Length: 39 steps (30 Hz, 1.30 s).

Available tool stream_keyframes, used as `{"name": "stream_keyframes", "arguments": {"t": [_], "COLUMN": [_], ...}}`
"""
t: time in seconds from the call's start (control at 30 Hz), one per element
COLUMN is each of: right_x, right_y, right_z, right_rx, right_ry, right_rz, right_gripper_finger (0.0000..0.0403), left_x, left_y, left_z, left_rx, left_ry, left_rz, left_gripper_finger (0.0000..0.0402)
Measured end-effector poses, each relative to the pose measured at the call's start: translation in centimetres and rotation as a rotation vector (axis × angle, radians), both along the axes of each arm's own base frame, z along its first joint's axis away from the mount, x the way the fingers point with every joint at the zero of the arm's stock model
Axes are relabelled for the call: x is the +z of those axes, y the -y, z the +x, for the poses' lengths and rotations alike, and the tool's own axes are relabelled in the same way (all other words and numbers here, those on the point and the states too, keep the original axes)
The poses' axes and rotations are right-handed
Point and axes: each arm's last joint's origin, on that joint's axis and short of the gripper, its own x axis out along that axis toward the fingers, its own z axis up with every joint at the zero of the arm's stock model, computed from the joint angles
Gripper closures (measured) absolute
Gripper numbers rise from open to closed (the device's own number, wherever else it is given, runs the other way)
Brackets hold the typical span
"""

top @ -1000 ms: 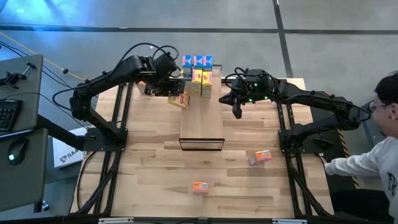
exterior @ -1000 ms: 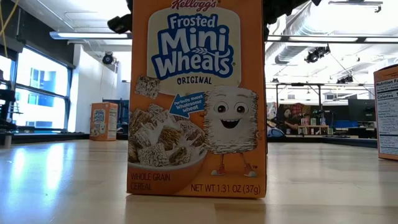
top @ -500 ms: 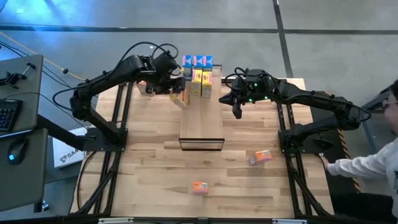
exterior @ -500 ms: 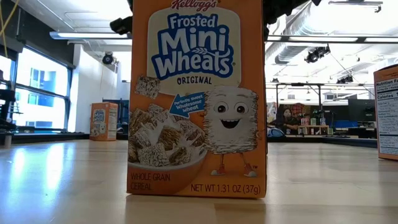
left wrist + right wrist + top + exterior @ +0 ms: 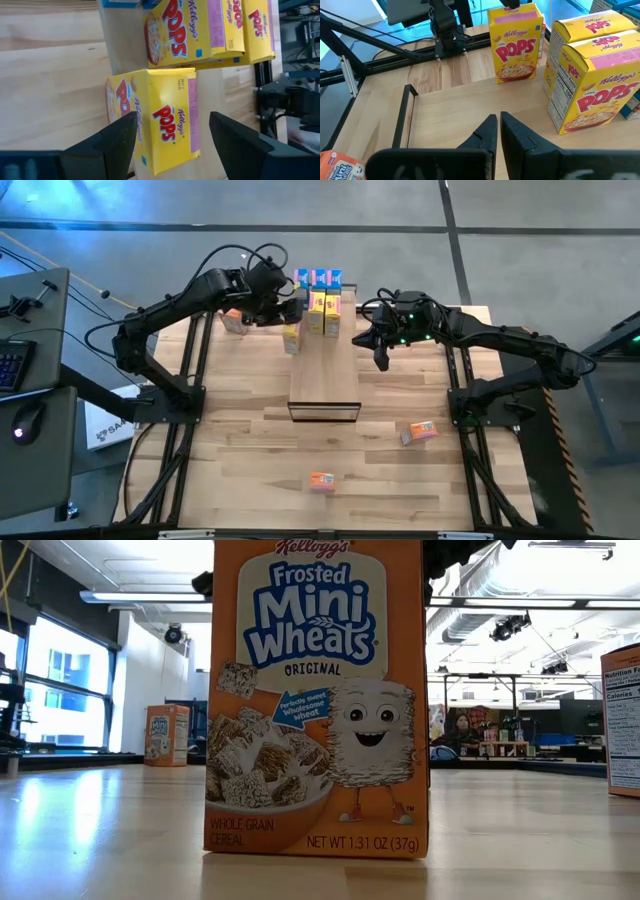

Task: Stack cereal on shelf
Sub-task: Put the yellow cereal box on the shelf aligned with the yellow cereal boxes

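The shelf [image 5: 324,370] lies lengthwise along the middle of the slatted counter [image 5: 240,450], one dark-framed end toward the near edge; its far end carries the cereal; a row of blue boxes [image 5: 317,278] stands at the very back, two yellow boxes [image 5: 324,313] stand side by side just in front of them, and a single yellow box [image 5: 291,336] stands upright at the shelf's left edge, slightly nearer than that pair.

Left pincer [image 5: 288,313] is at that single yellow box; in the left wrist view its fingers [image 5: 120,137] are spread, one on either side of the box [image 5: 157,117], with a visible gap on at least one side; the box stands on its own base on the plank.

Right pincer [image 5: 381,358] hangs just off the shelf's right side, near the far end; its fingers [image 5: 487,132] are pressed together with nothing between them; the right wrist view faces across the shelf plank toward the three yellow boxes.

Loose stock on the counter: an orange box [image 5: 424,431] near the right arm's base, another orange box [image 5: 321,481] near the front edge, one more orange box [image 5: 232,319] under the left arm; the front one fills the low view [image 5: 318,700], upright.
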Motion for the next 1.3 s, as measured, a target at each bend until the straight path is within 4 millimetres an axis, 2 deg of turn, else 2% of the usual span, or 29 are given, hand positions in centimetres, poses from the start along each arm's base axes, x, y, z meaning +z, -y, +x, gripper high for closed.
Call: {"name": "stream_keyframes", "arguments": {"t": [0.3,0.6,0.9,1.3], "right_x": [0.0,0.0,0.0,0.0], "right_y": [0.0,0.0,0.0,0.0], "right_z": [0.0,0.0,0.0,0.0], "right_rx": [0.0,0.0,0.0,0.0], "right_ry": [0.0,0.0,0.0,0.0], "right_rz": [0.0,0.0,0.0,0.0], "right_gripper_finger": [0.0389,0.0389,0.0389,0.0389], "left_x": [0.0,-1.3,-1.0,-1.0], "left_y": [0.1,0.5,0.4,0.2], "left_z": [0.1,0.7,1.2,0.6], "left_rx": [-0.055,-0.07,-0.091,-0.137], "left_ry": [-0.008,-0.019,0.029,-0.015], "left_rz": [0.035,0.023,0.065,0.1], "left_gripper_finger": [0.016,0.016,0.0161,0.0161]}}
